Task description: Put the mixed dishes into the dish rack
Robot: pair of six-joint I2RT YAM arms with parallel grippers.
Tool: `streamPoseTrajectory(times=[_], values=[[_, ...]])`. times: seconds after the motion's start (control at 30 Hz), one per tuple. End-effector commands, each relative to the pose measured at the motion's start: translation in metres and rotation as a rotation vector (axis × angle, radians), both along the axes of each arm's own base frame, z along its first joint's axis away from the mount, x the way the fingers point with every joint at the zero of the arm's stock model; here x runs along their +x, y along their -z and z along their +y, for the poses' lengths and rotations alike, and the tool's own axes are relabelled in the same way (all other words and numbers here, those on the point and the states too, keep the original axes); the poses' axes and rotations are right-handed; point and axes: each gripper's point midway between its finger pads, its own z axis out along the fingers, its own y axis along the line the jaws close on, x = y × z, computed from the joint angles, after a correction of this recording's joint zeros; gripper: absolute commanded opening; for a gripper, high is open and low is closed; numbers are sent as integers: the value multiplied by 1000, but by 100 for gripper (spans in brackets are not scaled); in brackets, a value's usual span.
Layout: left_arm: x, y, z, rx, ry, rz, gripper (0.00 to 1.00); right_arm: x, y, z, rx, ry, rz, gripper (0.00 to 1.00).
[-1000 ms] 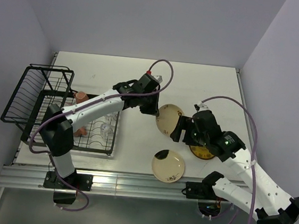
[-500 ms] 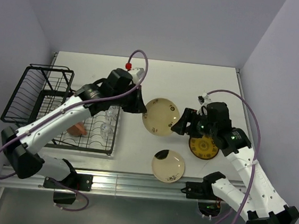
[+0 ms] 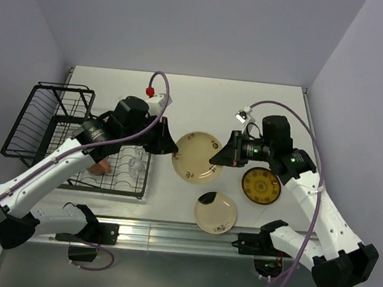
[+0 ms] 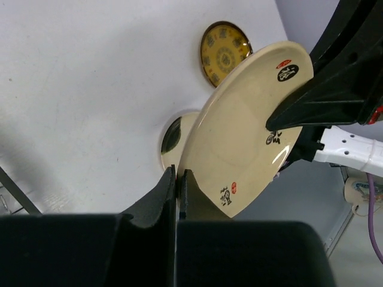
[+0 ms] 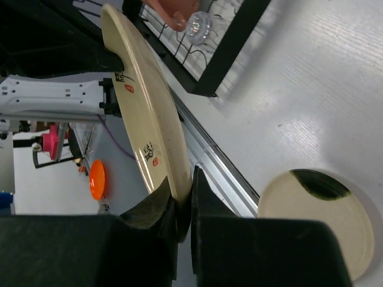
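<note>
- Since a second ago, the held cream plate (image 3: 195,158) has shifted left toward the dish rack (image 3: 43,118), the left arm's elbow has swung out to the left, and the right gripper (image 3: 215,158) has closed onto the plate's right rim.
- Left gripper (image 3: 172,147): clamped on the plate's left rim. The left wrist view shows its fingers pinched together on the edge.
- Right gripper: in its own wrist view the fingers sit on either side of the rim, gripping it.
- Between the two grippers the plate hangs tilted above the table (image 3: 250,108), just right of the rack and not in it.
- Small dark marks and red stamps dot the plate's face. They look like characters but are too small to read.
- A pink mug (image 3: 98,167) on the rack's flat base is mostly hidden by the left arm. Clear glasses (image 3: 135,161) beside it are hard to count.
- The right wrist view cuts off the mug at the top edge and shows only a corner of the rack.
- A yellow ornate plate (image 3: 261,184) lies flat on the table, its upper left edge near the right arm.
- The second cream plate (image 3: 217,215) lies near the front edge with a dark patch on its rim; what that patch is cannot be told. The left wrist view hides most of it behind the held plate.
</note>
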Motion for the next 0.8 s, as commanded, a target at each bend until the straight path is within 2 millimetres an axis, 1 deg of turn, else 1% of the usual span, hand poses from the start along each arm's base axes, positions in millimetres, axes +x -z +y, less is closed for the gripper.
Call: streamPoseTrajectory(times=[0.0, 0.03, 0.07, 0.1, 0.13, 0.17, 0.2, 0.23, 0.27, 0.3, 0.33, 0.37, 0.4, 0.43, 0.47, 0.5, 0.53, 0.57, 0.6, 0.63, 0.67, 0.7, 0.73, 0.77], values=[[-5, -44, 0, -120, -1, -87, 0, -1, -59, 13, 76, -107, -195, 0], [-5, -51, 5, -129, -23, -98, 0, -5, -63, 16, 68, -128, -219, 0], [-4, -55, 8, -134, -44, -103, 0, 1, -72, 16, 46, -98, -250, 0], [-2, -63, 14, -137, -75, -112, 0, 4, -75, 16, 32, -87, -268, 0], [4, -72, 24, -141, -144, -134, 24, 4, -79, 18, 19, -90, -293, 0], [7, -80, 31, -143, -193, -149, 39, 13, -88, 18, -4, -50, -325, 0], [9, -100, 40, -165, -242, -184, 52, 18, -93, 18, -13, -31, -346, 0], [13, -112, 56, -165, -323, -213, 89, 25, -100, 21, -24, -15, -376, 0], [13, -126, 66, -185, -363, -244, 99, 33, -106, 23, -30, 11, -404, 0], [11, -148, 76, -225, -406, -285, 99, 46, -108, 22, -56, 69, -431, 0], [9, -170, 95, -279, -484, -334, 99, 56, -108, 27, -69, 85, -437, 0], [4, -189, 106, -331, -518, -372, 99, 60, -123, 36, -47, 85, -490, 0], [0, -203, 113, -374, -536, -400, 99, 71, -127, 40, -66, 127, -519, 0], [-11, -221, 126, -439, -547, -438, 99, 84, -121, 50, -97, 132, -530, 0], [-18, -242, 130, -514, -541, -483, 99, 83, -140, 66, -72, 122, -589, 0], [-24, -252, 132, -559, -526, -507, 99, 95, -143, 72, -102, 156, -627, 0], [-39, -266, 141, -624, -507, -541, 99, 108, -149, 89, -111, 158, -648, 0], [-47, -280, 141, -695, -479, -573, 99, 106, -154, 107, -102, 136, -676, 0], [-52, -285, 144, -735, -474, -584, 99, 109, -158, 119, -101, 132, -695, 0], [-66, -296, 155, -806, -468, -598, 99, 122, -145, 135, -141, 131, -702, 0], [-71, -303, 155, -859, -450, -621, 99, 125, -166, 146, -109, 137, -745, 0], [-84, -311, 164, -914, -431, -644, 99, 122, -168, 161, -110, 114, -770, 0], [-90, -314, 166, -943, -417, -655, 99, 131, -175, 178, -106, 115, -791, 0], [-92, -313, 165, -958, -405, -656, 99, 131, -176, 188, -110, 102, -805, 0]])
